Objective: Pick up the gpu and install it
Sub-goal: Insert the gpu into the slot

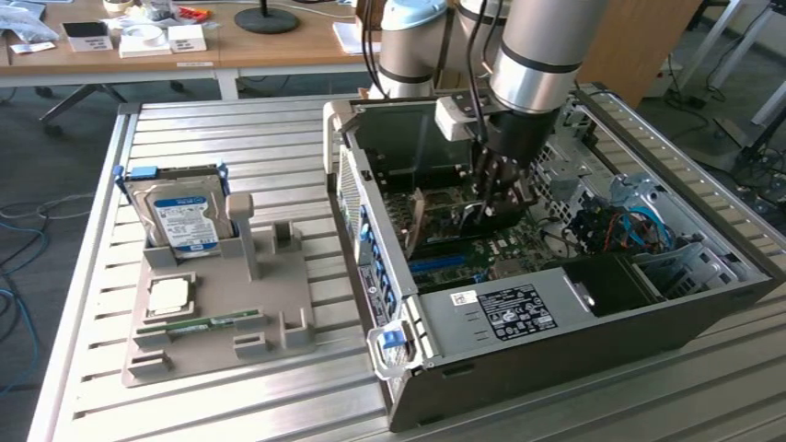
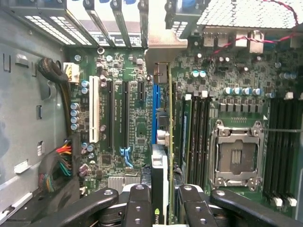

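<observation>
Slatted silver tabletop [image 1: 246, 405] in a workshop, with a cluttered wooden desk [image 1: 246, 51] behind. Lying on its side at the exterior view's right: an open grey computer case [image 1: 553, 368], motherboard [image 1: 516, 249] facing up. Reaching straight down into the case: a silver robot arm [image 1: 540, 55] ending in a black claw [image 1: 498, 193].

Pinched between the claw's fingers [image 2: 139, 203]: the gpu [image 2: 161, 184], held on edge, a thin green board with a dark face, close over the motherboard near the middle of the case. Claw closed against both faces of the card, not spread wide.

From the wrist view: card running in line with a blue slot [image 2: 154, 109]. To one side of it, black slots and a white slot [image 2: 93, 109]. To the other side, an open processor socket [image 2: 235, 153] and rows of black memory slots [image 2: 279, 142]. Seated in the blue slot or only poised over it: cannot tell.

On the tabletop at the exterior view's left, well apart from the case: a grey plastic holder tray [image 1: 283, 331]. Standing upright at its far end, a silver hard drive [image 1: 184, 216] with a blue label. Lying flat on the tray, a square processor chip [image 1: 169, 293] and, nearer the front, a narrow green memory stick [image 1: 202, 322].

Blue latch [image 1: 390, 339] at the case's near corner. Blue and red cables [image 1: 620, 226] bundled inside the case, at the exterior view's right of the claw.
</observation>
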Tool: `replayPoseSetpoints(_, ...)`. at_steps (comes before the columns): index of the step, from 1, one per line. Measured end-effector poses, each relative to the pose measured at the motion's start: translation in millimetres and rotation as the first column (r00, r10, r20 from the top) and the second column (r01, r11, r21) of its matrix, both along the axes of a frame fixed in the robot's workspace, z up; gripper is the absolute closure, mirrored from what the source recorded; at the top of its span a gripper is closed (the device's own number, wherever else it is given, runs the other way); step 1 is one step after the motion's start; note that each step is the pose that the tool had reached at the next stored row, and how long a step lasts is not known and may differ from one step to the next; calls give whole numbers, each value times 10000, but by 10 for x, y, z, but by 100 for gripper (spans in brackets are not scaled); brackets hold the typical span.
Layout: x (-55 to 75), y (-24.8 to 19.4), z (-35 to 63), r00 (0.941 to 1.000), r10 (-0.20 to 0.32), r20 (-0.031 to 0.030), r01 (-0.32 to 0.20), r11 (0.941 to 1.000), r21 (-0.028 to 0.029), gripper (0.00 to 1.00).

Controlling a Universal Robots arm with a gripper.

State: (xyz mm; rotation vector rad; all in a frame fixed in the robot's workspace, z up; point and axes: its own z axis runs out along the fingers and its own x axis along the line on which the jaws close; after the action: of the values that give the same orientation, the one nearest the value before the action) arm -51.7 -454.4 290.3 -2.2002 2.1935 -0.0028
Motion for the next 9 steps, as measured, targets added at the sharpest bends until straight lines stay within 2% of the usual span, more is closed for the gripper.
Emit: replayPoseSetpoints(9, -51, -1, -76, 10000, 77, -1, -77, 10000, -9, 73)
